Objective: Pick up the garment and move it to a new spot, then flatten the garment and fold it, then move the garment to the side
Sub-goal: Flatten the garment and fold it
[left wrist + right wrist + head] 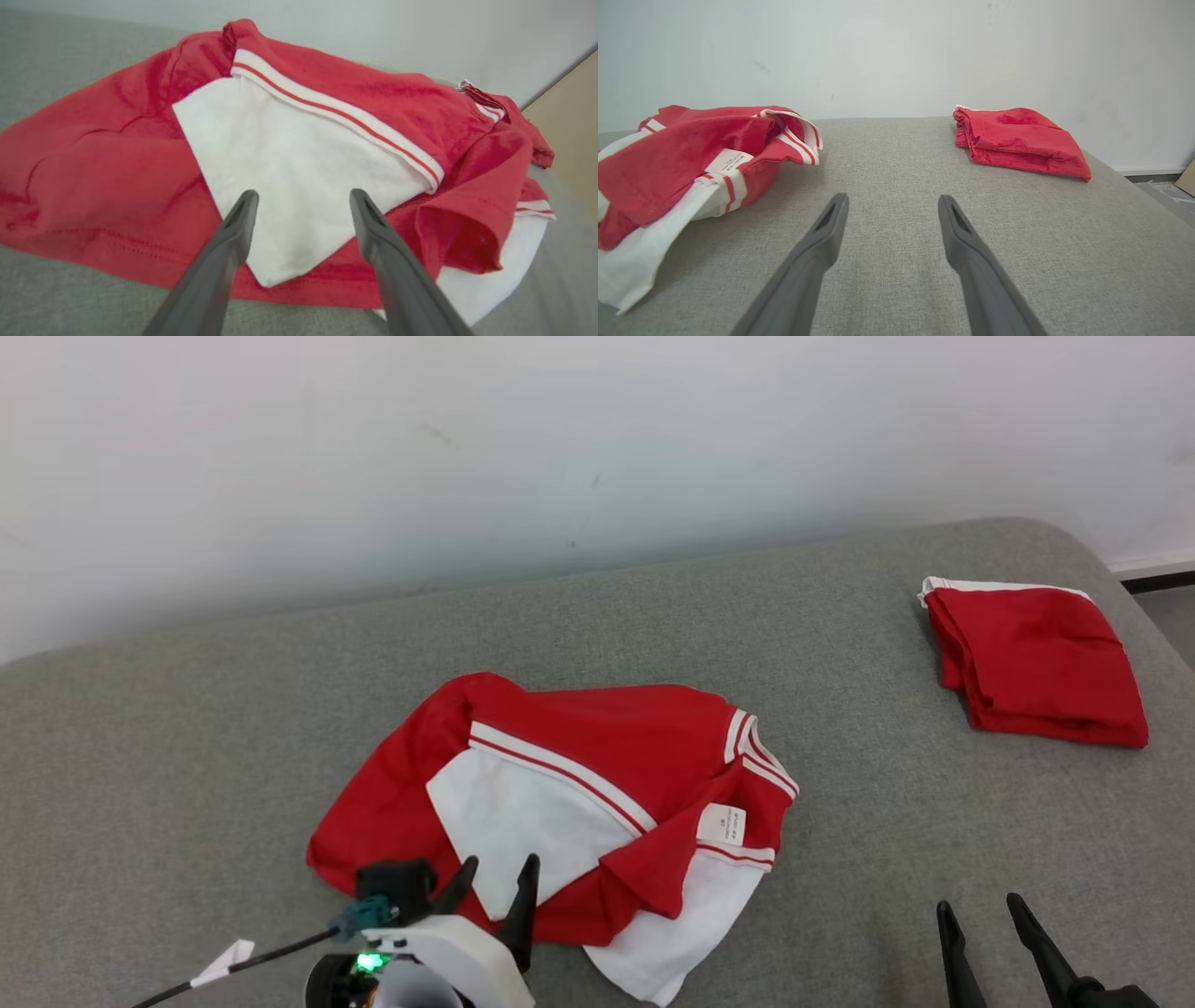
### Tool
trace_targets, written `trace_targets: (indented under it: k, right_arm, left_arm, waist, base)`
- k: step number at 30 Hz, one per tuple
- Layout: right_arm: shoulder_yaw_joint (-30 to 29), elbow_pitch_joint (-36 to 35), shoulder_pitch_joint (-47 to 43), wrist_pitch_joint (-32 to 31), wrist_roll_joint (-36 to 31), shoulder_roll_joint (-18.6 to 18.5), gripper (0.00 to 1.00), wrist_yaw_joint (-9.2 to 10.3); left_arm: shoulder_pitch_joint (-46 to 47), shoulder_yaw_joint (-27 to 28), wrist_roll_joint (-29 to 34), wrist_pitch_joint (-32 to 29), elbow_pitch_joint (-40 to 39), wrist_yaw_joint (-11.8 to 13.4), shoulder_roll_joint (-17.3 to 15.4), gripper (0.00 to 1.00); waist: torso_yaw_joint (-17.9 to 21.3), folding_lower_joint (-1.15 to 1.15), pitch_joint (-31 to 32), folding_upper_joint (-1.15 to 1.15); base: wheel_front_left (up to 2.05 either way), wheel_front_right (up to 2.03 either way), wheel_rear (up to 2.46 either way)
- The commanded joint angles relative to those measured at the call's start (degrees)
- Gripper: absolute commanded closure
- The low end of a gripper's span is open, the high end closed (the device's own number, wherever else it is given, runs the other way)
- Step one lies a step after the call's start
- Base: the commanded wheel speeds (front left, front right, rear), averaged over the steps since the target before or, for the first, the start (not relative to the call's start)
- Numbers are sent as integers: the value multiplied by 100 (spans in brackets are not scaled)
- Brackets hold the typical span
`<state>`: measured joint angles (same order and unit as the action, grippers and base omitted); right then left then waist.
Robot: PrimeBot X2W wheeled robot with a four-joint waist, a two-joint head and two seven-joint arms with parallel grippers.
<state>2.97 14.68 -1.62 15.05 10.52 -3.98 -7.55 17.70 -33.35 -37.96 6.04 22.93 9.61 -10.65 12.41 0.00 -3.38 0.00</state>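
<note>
Left pincer [502, 861] above rumpled red-and-white garment [607, 733]

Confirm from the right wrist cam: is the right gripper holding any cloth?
No, the right gripper stands open over bare grey cushion, apart from the crumpled garment.

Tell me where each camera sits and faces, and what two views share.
Head view: above, facing forward and down at the grey fabric surface; open left gripper and open right gripper below.
Left wrist view: close over the crumpled red and white garment, its fingers showing.
Right wrist view: low, facing the white wall, its fingers showing.
Head and right wrist views share the folded red garment.
</note>
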Motion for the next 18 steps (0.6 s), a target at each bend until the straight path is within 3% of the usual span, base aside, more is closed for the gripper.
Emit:
trace_targets:
  k: [1, 6, 18]
  right_arm:
    - [-16, -24, -9, 15, -10, -49, 0, 12]
    - [-47, -47, 37, 15, 13, -36, 0, 12]
    - [-14, -75, 194, 15, 7, 20, 0, 12]
  left_arm:
    - [-70, 6, -65, -33, 90, 15, -35, 0]
    - [-39, 29, -41, -17, 436, 86, -76, 0]
    - [288, 85, -176, 80, 816, -96, 5, 0]
  waist:
    - [35, 0, -59, 0]
    - [85, 0, -236, 0]
    - [102, 0, -564, 0]
  base:
    - [0, 0, 0]
    - [0, 0, 0]
    - [0, 0, 0]
